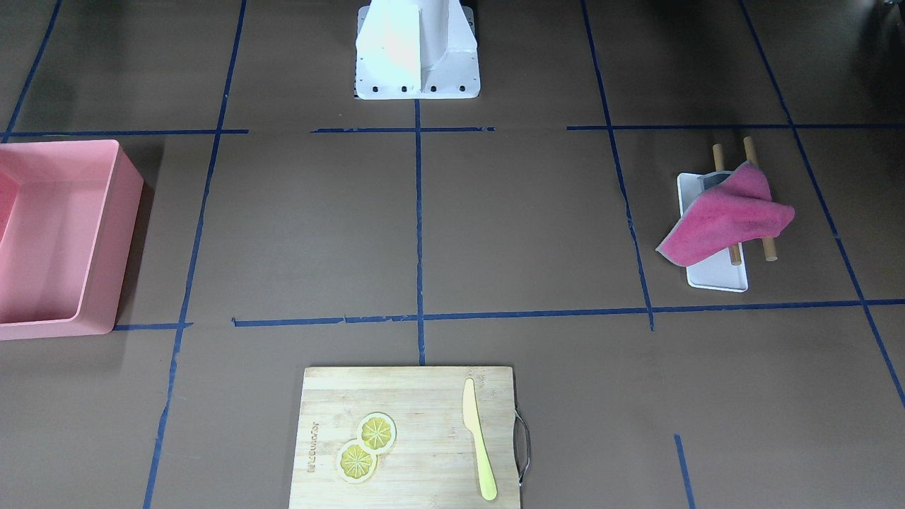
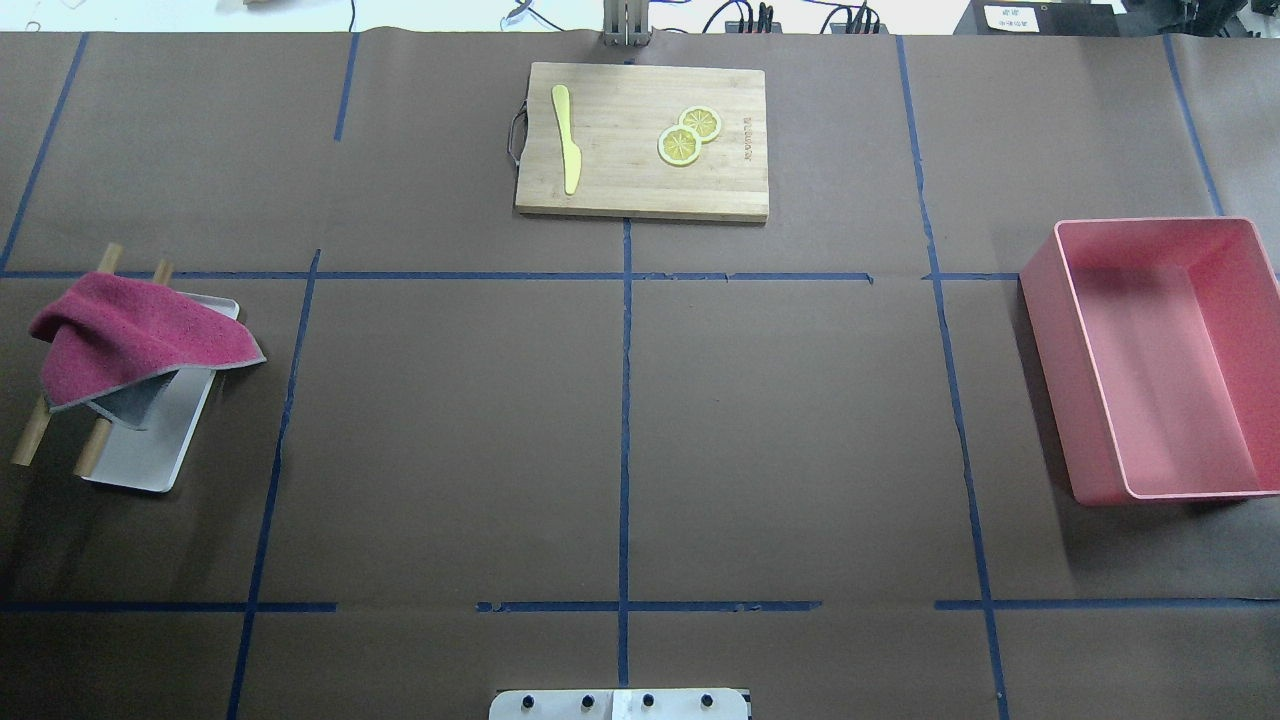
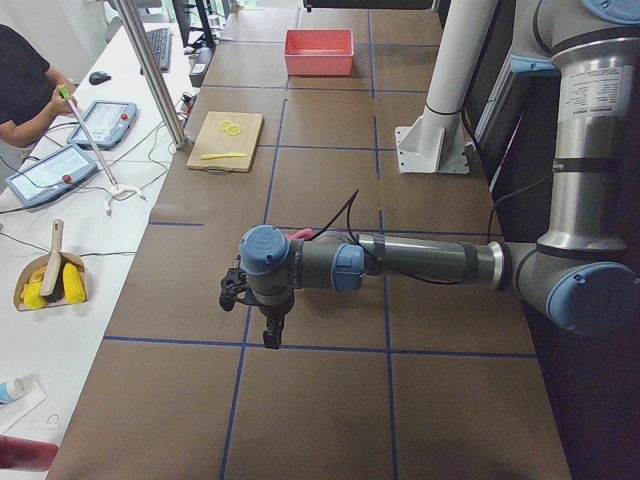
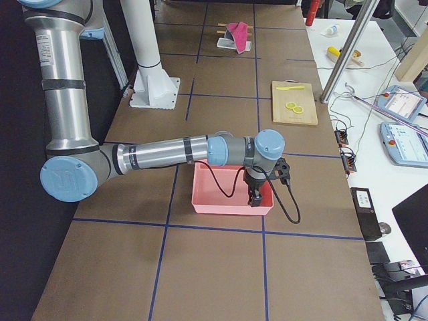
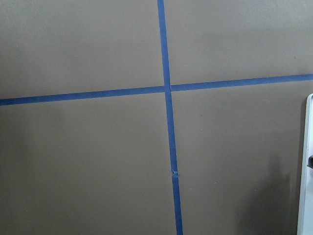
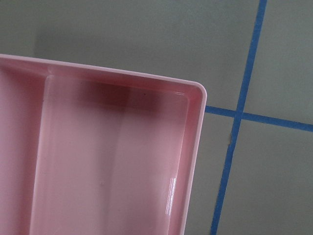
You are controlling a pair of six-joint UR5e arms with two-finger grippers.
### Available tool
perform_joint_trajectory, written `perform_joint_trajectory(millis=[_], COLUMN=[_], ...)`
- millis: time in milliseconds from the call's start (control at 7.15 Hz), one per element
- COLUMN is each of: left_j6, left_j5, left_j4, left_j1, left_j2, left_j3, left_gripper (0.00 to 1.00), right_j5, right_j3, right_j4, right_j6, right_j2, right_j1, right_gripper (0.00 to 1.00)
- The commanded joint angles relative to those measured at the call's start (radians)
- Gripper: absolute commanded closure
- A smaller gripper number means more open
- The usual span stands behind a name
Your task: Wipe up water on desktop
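Observation:
The desktop (image 2: 450, 430) is a dark-brown surface with blue tape lines; I cannot make out any water on it. A magenta cloth (image 2: 140, 335) lies draped over two wooden rods and a white tray (image 2: 140, 460) at the robot's left; it also shows in the front view (image 1: 721, 215). My left gripper (image 3: 270, 335) hangs above the desktop near that tray, seen only in the left side view; it is open. My right gripper (image 4: 254, 199) hangs over the pink bin (image 4: 227, 200); it is open.
The pink bin (image 2: 1050, 350) stands at the robot's right and looks empty in the right wrist view (image 6: 195, 147). A bamboo cutting board (image 2: 620, 180) at the far edge holds a yellow knife (image 2: 566, 150) and two lemon slices (image 2: 688, 135). The robot's base (image 1: 417, 49) is at mid-table.

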Motion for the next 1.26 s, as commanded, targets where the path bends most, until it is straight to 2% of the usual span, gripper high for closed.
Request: perform_joint_trajectory(millis=[0, 280, 420, 559, 699, 839, 1119], left_j6=[-0.001, -0.004, -0.004, -0.019, -0.128, -0.242, -0.422], left_j5=[0.010, -0.016, -0.115, -0.134, -0.137, -0.125, -0.050], left_j4=[0.012, -0.003, -0.029, -0.108, -0.149, -0.183, -0.221], left_j1=[0.007, 0.008, 0.011, 0.018, 0.053, 0.155, 0.287], left_j2=[0.000, 0.018, 0.029, 0.029, 0.020, 0.017, -0.050], left_j3=[0.009, -0.003, -0.017, -0.019, -0.032, -0.067, -0.091], left_gripper=[0.00, 0.00, 0.00, 0.00, 0.00, 0.00, 0.03], right_j5=[0.001, 0.001, 0.001, 0.001, 0.001, 0.001, 0.003], right_j3=[0.007, 0.002, 0.000, 0.004, 0.005, 0.005, 0.004], right_j4=[0.000, 0.000, 0.000, 0.000, 0.000, 0.000, 0.000], right_j6=[-0.001, -0.001, -0.001, -0.001, -0.001, -0.001, 0.000], right_j2=[0.001, 0.002, 0.004, 0.005, 0.007, 0.007, 0.008], right_j1=[0.000, 0.000, -0.001, -0.002, -0.003, -0.003, -0.005], right_gripper=[0.00, 0.00, 0.00, 0.00, 0.00, 0.00, 0.00])
